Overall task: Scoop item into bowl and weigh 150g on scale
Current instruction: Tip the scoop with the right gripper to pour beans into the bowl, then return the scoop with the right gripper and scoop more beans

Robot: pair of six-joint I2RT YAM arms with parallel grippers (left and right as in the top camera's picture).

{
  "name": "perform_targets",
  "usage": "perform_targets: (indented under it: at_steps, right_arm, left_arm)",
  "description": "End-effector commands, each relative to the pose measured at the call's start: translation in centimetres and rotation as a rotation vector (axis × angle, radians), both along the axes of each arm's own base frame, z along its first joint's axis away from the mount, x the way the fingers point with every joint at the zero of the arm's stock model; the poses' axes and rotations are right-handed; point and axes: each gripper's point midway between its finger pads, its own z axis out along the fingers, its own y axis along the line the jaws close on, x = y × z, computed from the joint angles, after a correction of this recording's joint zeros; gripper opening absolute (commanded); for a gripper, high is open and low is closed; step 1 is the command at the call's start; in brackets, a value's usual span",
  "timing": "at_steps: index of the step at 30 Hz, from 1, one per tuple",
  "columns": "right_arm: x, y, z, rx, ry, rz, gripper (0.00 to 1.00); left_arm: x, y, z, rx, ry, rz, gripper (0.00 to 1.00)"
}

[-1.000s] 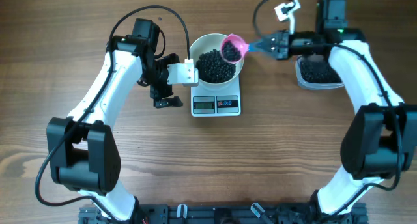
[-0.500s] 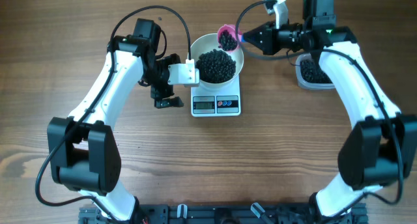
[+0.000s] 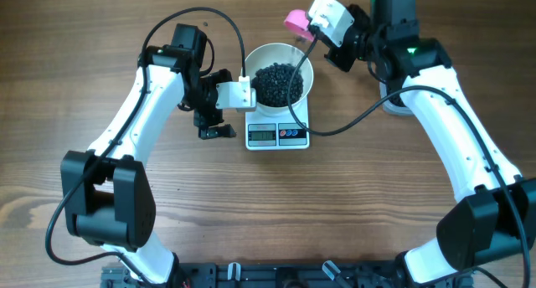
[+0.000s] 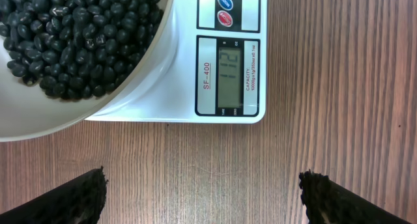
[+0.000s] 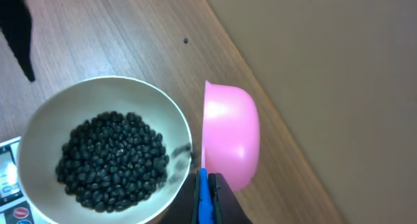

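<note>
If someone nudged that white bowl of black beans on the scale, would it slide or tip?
Probably slide rather than tip: the bowl looks glossy and rests on the smooth-topped scale. The beans pooled low inside likely keep it steady. Any that spilled would probably roll, being small and round.

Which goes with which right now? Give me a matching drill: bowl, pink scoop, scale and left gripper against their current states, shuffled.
Things:
1 bowl
2 pink scoop
3 scale
4 left gripper

States:
A open, holding nothing
B tipped near the bowl's rim, handle in the right gripper
C holding a pile of black beans
D under the bowl, display showing digits

Pairs: 1-C; 2-B; 3-D; 4-A
</note>
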Motion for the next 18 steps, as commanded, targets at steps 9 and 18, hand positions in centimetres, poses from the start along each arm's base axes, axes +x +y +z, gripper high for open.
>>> perform_targets:
  at_steps: [9,18]
  right_arm:
    - [-1.4,1.3,2.0,0.119,0.044,0.060,0.04]
    - [-1.9,-8.4,-1.7,0.293,0.471,-0.386,0.04]
  left_arm:
    - [-0.1,-0.5,0.2,-0.026,0.009,-0.001,1.00]
    - [-0.1,-0.5,0.2,-0.026,0.009,-0.001,1.00]
